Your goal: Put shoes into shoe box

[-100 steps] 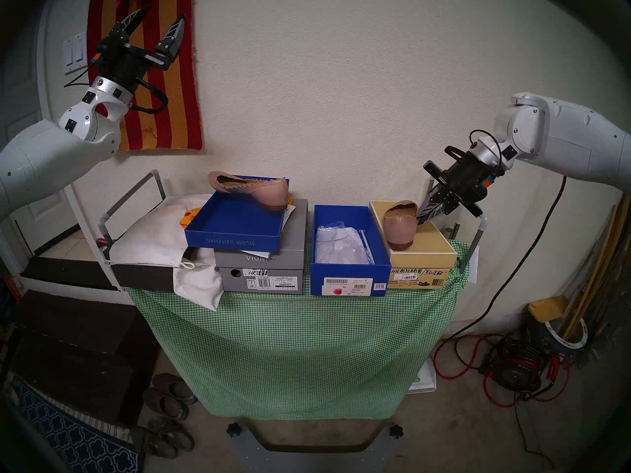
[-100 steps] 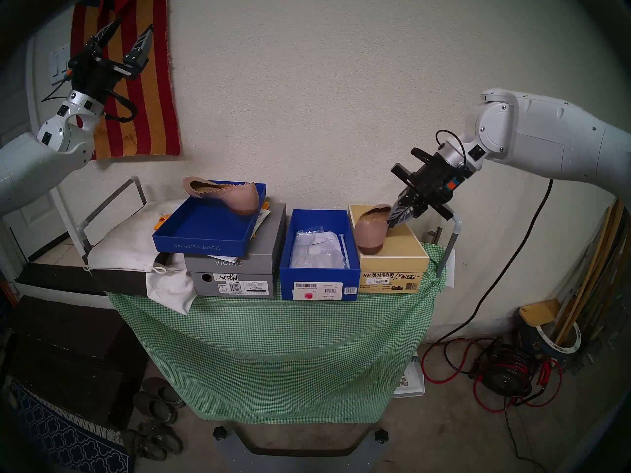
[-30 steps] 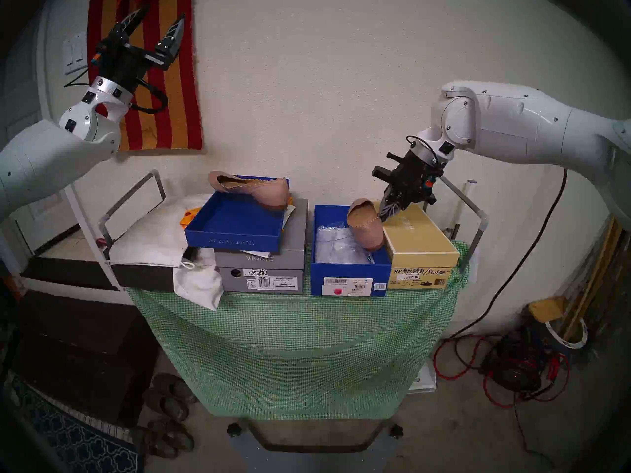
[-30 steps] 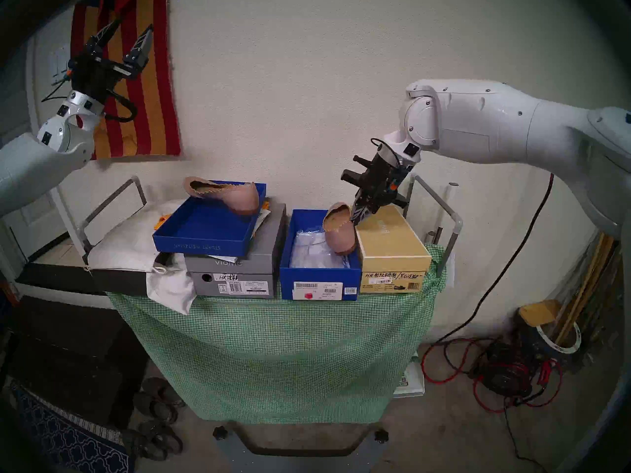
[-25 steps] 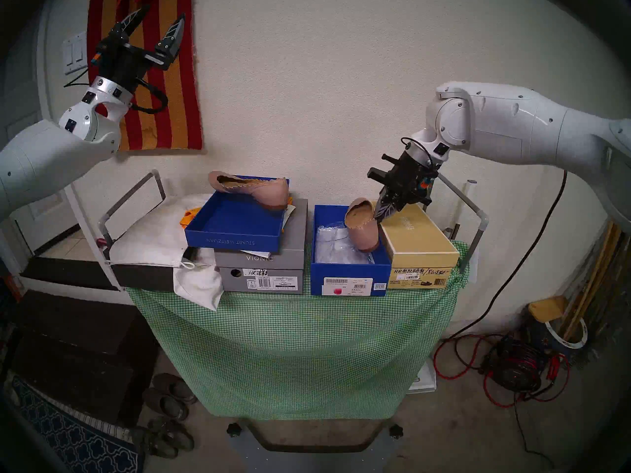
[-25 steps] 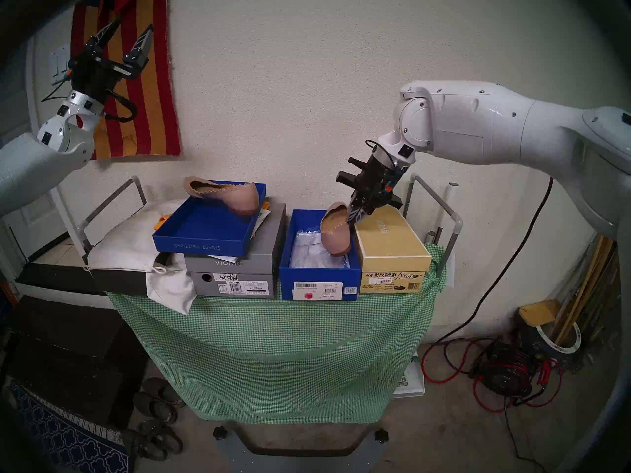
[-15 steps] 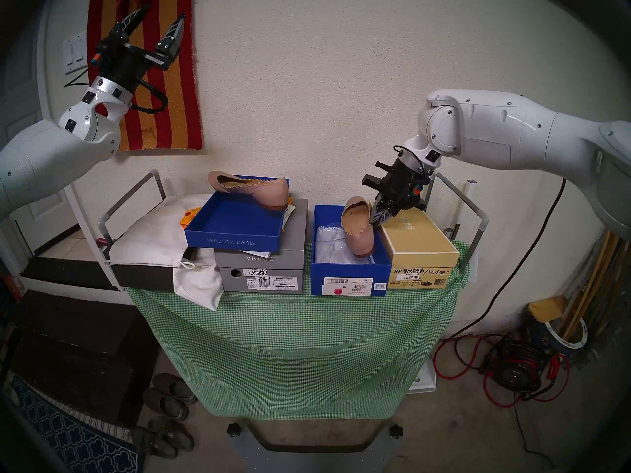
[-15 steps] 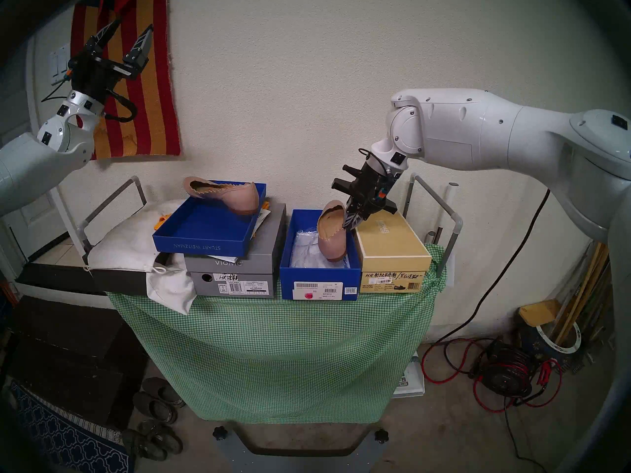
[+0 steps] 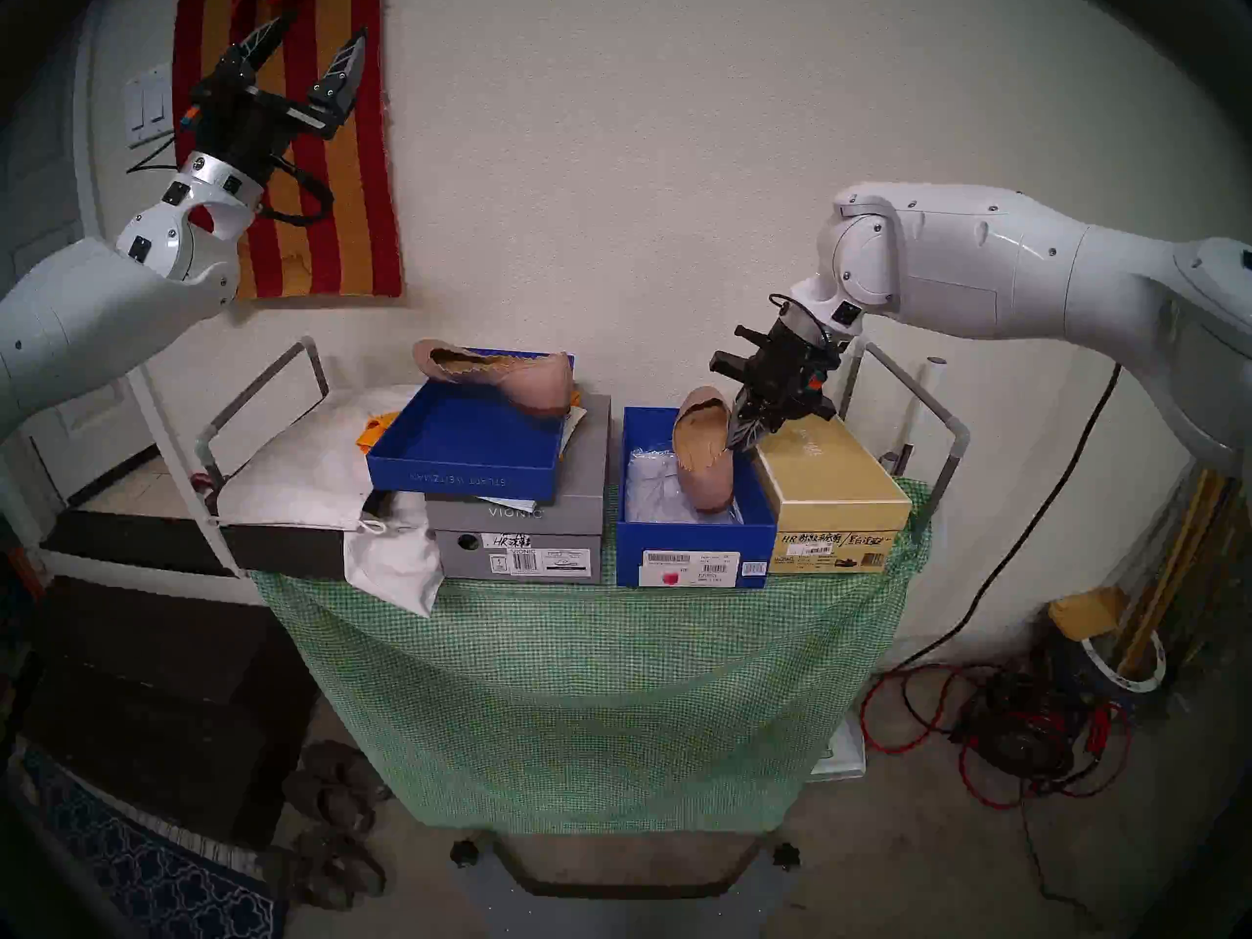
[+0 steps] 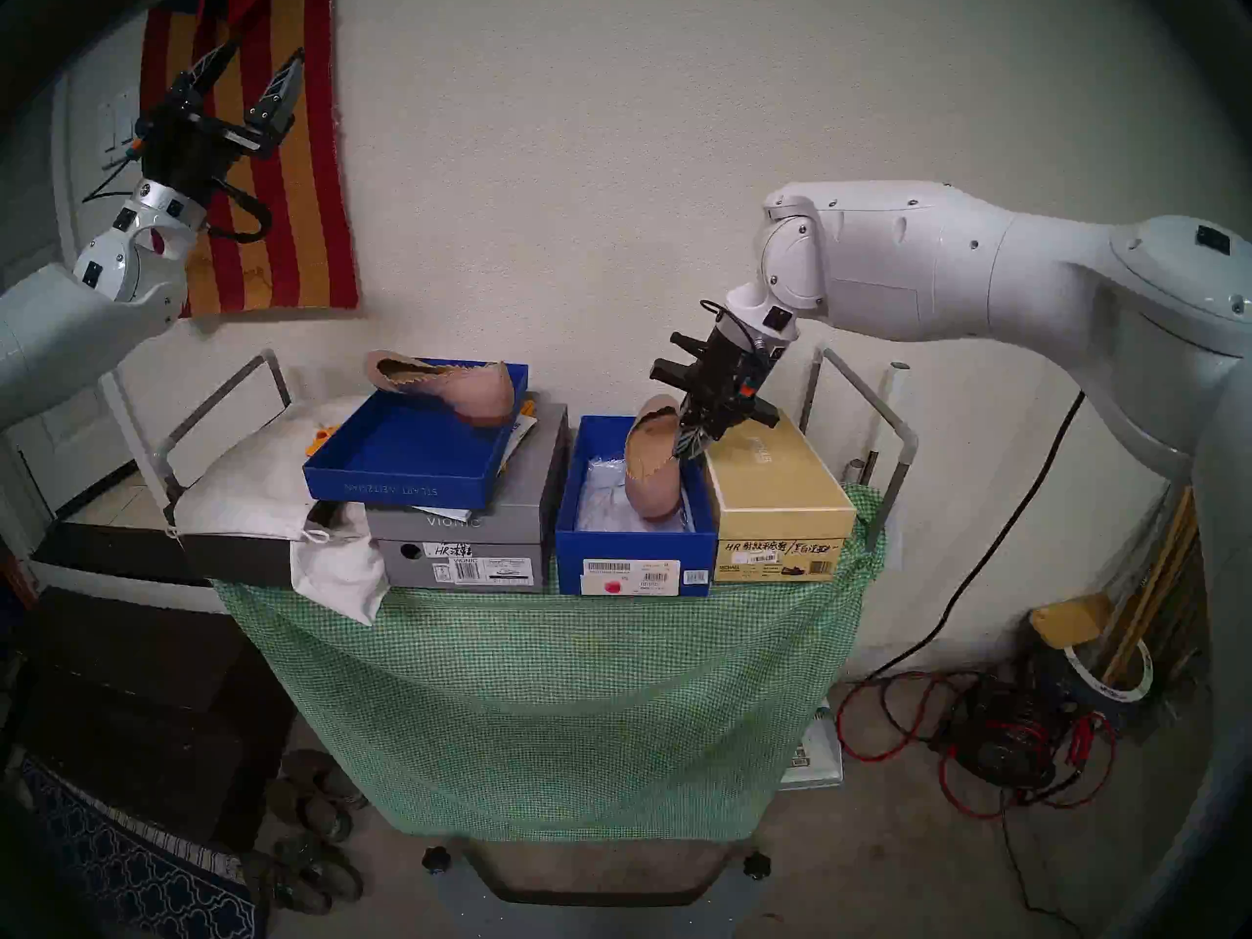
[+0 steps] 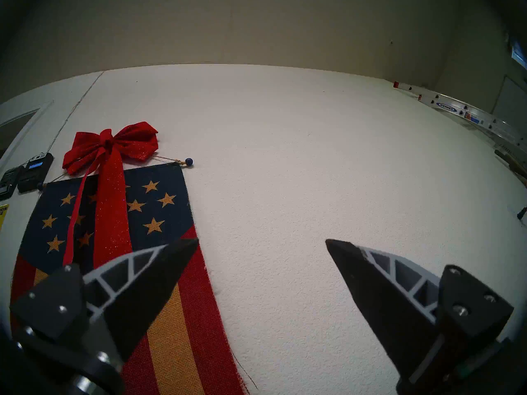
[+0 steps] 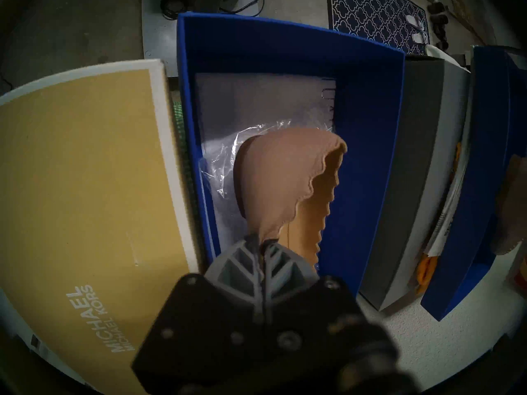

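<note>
My right gripper is shut on the scalloped side edge of one dusty-pink shoe. That shoe hangs tilted, heel down, inside the open deep blue shoe box, over the plastic wrap on the box floor. The other pink shoe rests across the back rim of the shallow blue lid tray. My left gripper is raised high at the left, open and empty, pointing at the wall.
The lid tray sits on a grey VIONIC box. A tan MICHAEL KORS box stands right beside the shoe box. A white cloth bag lies left. Metal cart handles rise at both ends; a striped flag hangs behind my left gripper.
My right gripper has carried the shoe from over the tan box's edge leftward and down into the blue shoe box, holding it heel-down. The left arm has stayed still.
</note>
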Robot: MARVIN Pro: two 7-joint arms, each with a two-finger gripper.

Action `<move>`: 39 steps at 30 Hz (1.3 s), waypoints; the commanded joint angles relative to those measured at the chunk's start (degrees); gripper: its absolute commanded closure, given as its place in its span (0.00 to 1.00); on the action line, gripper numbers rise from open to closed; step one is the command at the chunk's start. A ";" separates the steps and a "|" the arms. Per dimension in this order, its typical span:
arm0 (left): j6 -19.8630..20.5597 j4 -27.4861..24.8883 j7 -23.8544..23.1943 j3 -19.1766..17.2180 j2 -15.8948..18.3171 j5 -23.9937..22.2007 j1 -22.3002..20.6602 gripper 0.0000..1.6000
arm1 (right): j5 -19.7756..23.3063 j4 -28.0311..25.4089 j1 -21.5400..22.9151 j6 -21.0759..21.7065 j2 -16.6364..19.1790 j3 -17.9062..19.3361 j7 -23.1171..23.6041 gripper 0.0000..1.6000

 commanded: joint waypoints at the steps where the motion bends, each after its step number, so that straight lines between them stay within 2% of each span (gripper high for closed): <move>1: 0.02 0.11 -0.12 -0.06 -0.11 -0.03 -0.10 0.00 | 1.81 0.33 3.06 0.10 -0.12 -0.45 4.22 1.00; 4: 0.01 0.10 -0.10 -0.06 -0.10 -0.02 -0.11 0.00 | 4.32 -1.30 4.52 0.10 1.04 -0.55 4.47 1.00; 9: 0.01 0.10 -0.10 -0.04 -0.11 -0.02 -0.12 0.00 | 5.76 -4.47 6.14 0.10 3.47 -2.51 5.85 1.00; 21: 0.00 0.10 -0.09 -0.01 -0.11 -0.03 -0.14 0.00 | 7.58 -9.80 9.86 0.10 8.18 -7.58 5.68 1.00; 27: -0.01 0.12 -0.12 0.00 -0.12 -0.06 -0.15 0.00 | 7.68 -7.94 8.27 0.10 6.99 -8.57 4.79 1.00; 29: -0.01 0.12 -0.13 0.01 -0.12 -0.06 -0.15 0.00 | 6.55 -6.86 7.77 0.10 6.04 -8.66 4.56 1.00; 39: -0.02 0.12 -0.12 0.03 -0.12 -0.07 -0.17 0.00 | 4.02 1.85 4.36 0.10 1.66 -7.27 1.07 1.00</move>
